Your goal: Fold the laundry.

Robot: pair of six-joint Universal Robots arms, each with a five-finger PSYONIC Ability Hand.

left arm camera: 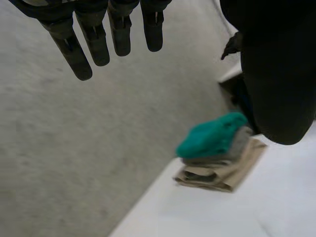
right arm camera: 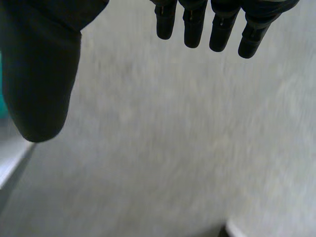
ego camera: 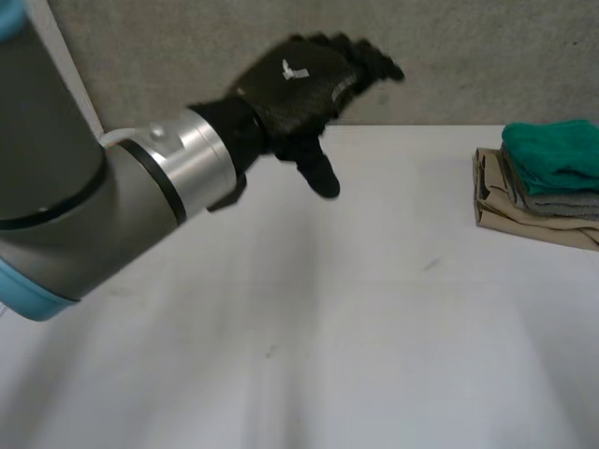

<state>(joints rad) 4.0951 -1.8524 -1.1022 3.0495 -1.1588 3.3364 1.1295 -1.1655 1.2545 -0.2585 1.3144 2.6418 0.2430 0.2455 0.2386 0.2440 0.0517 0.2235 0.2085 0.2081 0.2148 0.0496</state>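
The left hand (ego camera: 299, 89) is hovering above the white table (ego camera: 356, 318), holding nothing, its fingers (left arm camera: 94, 42) stretching out straight and well apart from the thumb, which is pointing down toward the tabletop. A small white tag (ego camera: 296, 70) is sitting on the back of this hand, too small to read. The folded laundry (left arm camera: 217, 163) is lying in a stack well beyond that thumb, near the table's edge: a teal towel (ego camera: 557, 154) is resting on a grey cloth (ego camera: 562, 203), which is lying on a folded beige garment (ego camera: 524, 223). The right hand (right arm camera: 39, 74) is hanging over a grey surface, fingers straight, spread from the thumb, gripping nothing.
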